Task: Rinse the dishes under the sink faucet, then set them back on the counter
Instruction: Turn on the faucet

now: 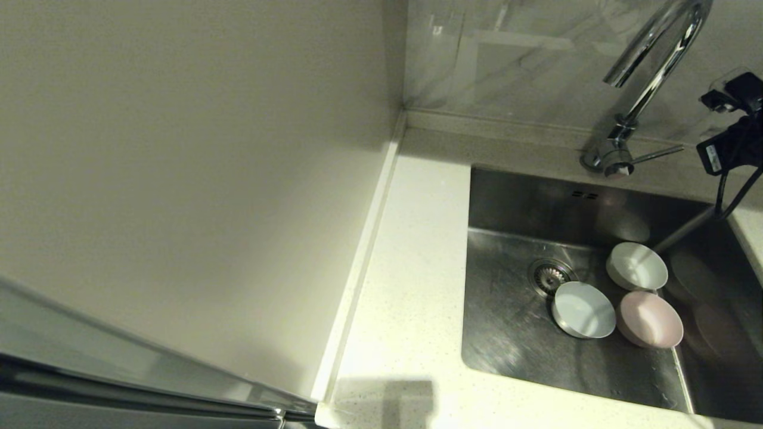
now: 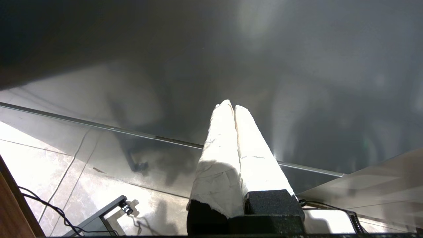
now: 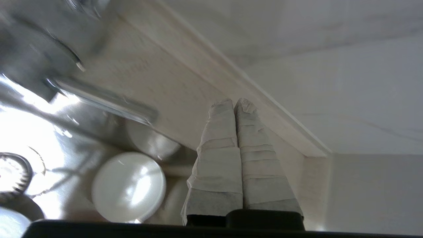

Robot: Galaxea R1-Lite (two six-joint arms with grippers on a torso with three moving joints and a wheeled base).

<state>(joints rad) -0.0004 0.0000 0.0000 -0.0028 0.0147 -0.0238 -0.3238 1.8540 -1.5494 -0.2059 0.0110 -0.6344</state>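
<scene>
3 dishes lie in the sink beside the drain: white bowl, blue-grey bowl, pink bowl. The faucet is cut off above. Right gripper hovers near the lever, fingers together; left gripper fingers together, away from the counter.

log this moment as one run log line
stage: pre-rinse | white bowl, blue-grey bowl, pink bowl: in sink | right tool: shut, above sink | left tool: shut, parked

Right gripper: we see both wrapped fingers pressed together, holding nothing (arm at 2 o'clock in our head view). Left gripper: fingers likewise pressed together, empty, outside head view.
</scene>
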